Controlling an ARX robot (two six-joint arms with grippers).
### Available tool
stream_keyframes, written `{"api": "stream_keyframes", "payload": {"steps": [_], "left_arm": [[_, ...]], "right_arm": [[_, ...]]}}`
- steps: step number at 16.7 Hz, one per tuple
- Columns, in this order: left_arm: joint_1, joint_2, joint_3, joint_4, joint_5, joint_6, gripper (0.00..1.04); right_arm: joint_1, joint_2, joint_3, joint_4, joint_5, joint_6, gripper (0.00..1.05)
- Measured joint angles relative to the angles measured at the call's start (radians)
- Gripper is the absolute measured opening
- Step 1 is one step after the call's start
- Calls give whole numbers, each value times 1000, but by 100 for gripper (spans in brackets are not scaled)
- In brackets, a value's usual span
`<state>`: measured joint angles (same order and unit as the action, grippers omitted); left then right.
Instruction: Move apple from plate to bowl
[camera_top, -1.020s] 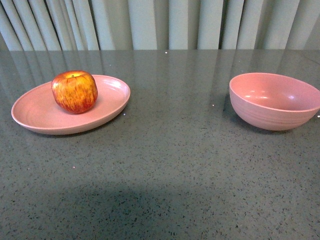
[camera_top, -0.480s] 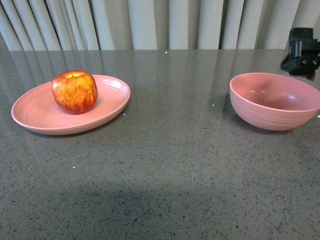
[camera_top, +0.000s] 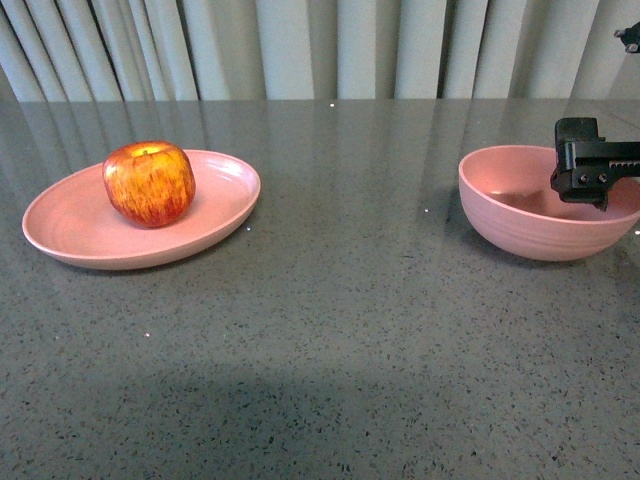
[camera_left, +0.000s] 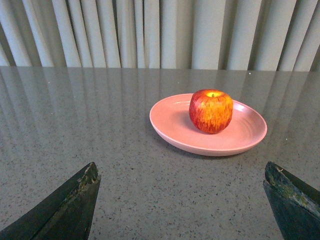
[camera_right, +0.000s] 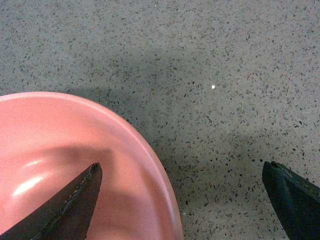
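Observation:
The red, yellow-streaked apple (camera_top: 149, 183) sits upright on the shallow oval pink plate (camera_top: 70, 225) at the left of the table. The deep pink bowl (camera_top: 520, 225) stands at the right and is empty. My right gripper (camera_top: 592, 172) hangs open over the bowl's far right rim; in the right wrist view (camera_right: 180, 175) one finger is above the bowl's inside (camera_right: 60, 150) and the other above the table. My left gripper (camera_left: 180, 172) is open and empty, low over the table, short of the plate (camera_left: 170, 127) and the apple (camera_left: 211, 110). It does not show in the front view.
The grey speckled table (camera_top: 340, 320) runs back to a pale pleated curtain (camera_top: 300, 45). A broad stretch of table separates plate and bowl.
My right gripper has come into the front view from the upper right and dropped down and a little left, from behind the bowl to over its far right rim. Apple, plate and bowl have not moved.

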<state>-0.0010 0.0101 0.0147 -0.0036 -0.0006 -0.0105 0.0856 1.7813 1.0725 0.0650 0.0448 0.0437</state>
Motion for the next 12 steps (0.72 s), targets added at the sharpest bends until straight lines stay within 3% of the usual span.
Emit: {"api": "stream_keyframes", "payload": {"steps": [1,2,10,12], "left_arm": [[0,0,0,0,0,0,98],[0,0,0,0,0,0,98],[0,0,0,0,0,0,98],[0,0,0,0,0,0,98]], "right_arm": [[0,0,3,-12,-2,1,97],[0,0,4,-13,-3,1,89],[-15,-18,11,-35,-49,20,8],[-17,-45,11,-36,-48,20,3]]}}
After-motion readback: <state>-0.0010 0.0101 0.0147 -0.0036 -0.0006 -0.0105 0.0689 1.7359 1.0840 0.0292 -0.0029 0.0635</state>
